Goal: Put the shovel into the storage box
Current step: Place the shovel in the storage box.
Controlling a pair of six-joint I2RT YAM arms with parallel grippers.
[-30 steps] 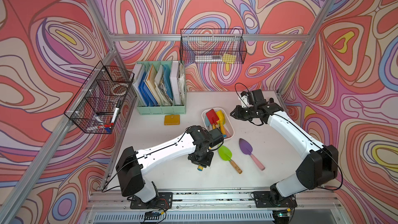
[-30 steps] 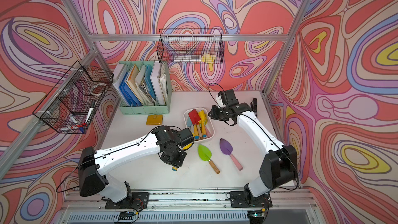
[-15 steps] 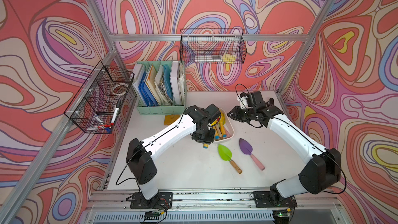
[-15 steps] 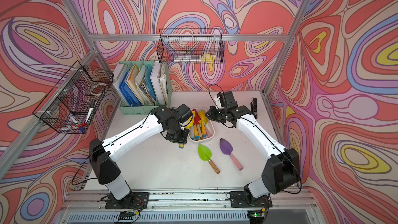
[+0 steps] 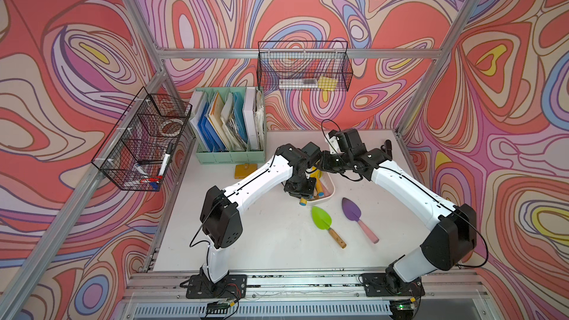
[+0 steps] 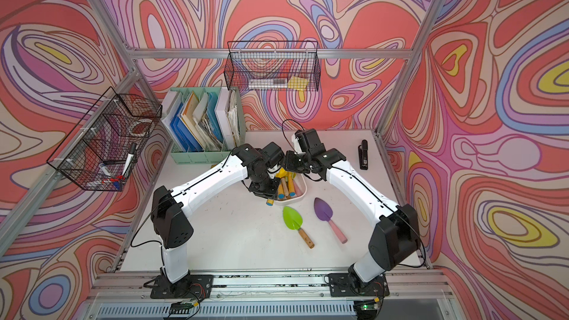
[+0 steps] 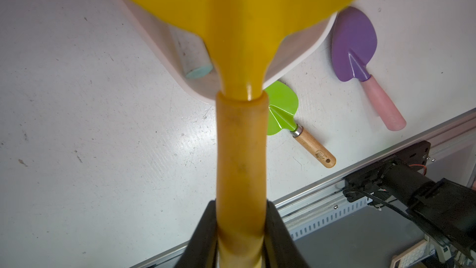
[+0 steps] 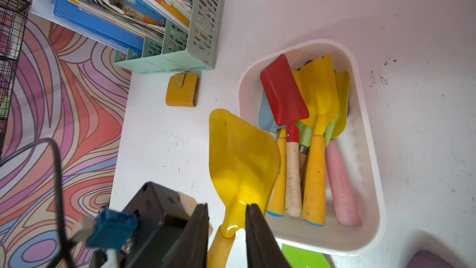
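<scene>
My left gripper point(image 7: 240, 207) is shut on the orange handle of a yellow shovel point(image 7: 240, 150). In both top views it point(image 5: 300, 187) hovers at the near left corner of the white storage box point(image 5: 328, 197). The right wrist view shows the yellow blade point(image 8: 242, 155) over the box's left rim point(image 8: 371, 137). Several shovels lie inside the box. My right gripper point(image 8: 226, 207) is open. It hangs over the box's far end point(image 6: 300, 195), and the shovel's neck shows between its fingers. A green shovel point(image 5: 321, 218) and a purple shovel point(image 5: 351, 210) lie on the table in front of the box.
A mint-green file organizer point(image 5: 229, 124) stands at the back left, with a yellow wallet point(image 5: 245, 170) in front of it. A black stapler point(image 6: 363, 155) lies at the back right. Black wire baskets hang on the back wall point(image 5: 303, 70) and the left wall point(image 5: 141, 143).
My left arm has carried the yellow shovel from the front middle of the table back to the storage box. My right gripper has shifted slightly left over the box.
</scene>
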